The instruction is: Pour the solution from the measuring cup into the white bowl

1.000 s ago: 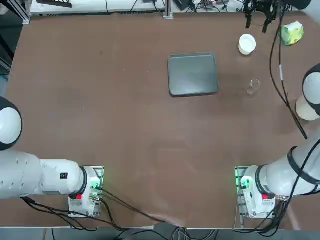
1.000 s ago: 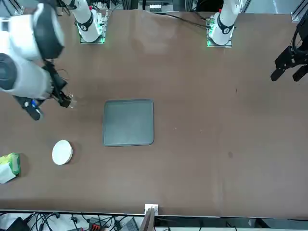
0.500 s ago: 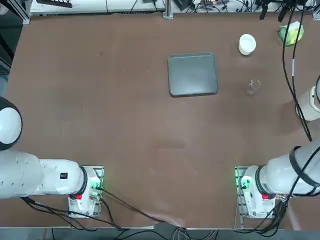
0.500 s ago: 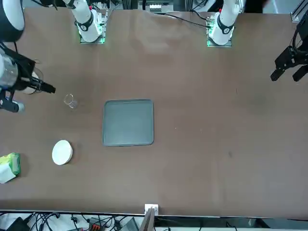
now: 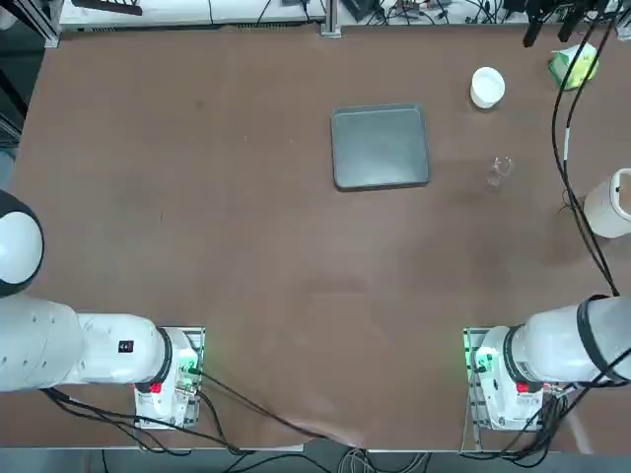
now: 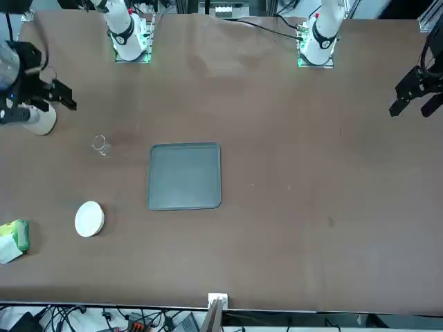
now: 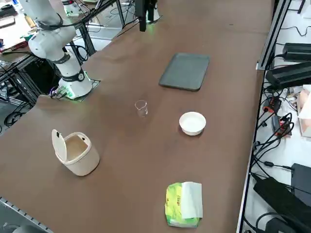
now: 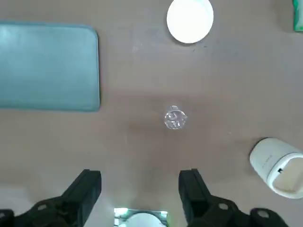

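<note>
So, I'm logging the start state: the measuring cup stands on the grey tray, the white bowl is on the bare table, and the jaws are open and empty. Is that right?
Not quite. The measuring cup stands on the bare table beside the grey tray, not on it; the right side view shows the gap. The rest holds: the white bowl sits on the table, and the right gripper hangs above with jaws open and empty.
</note>
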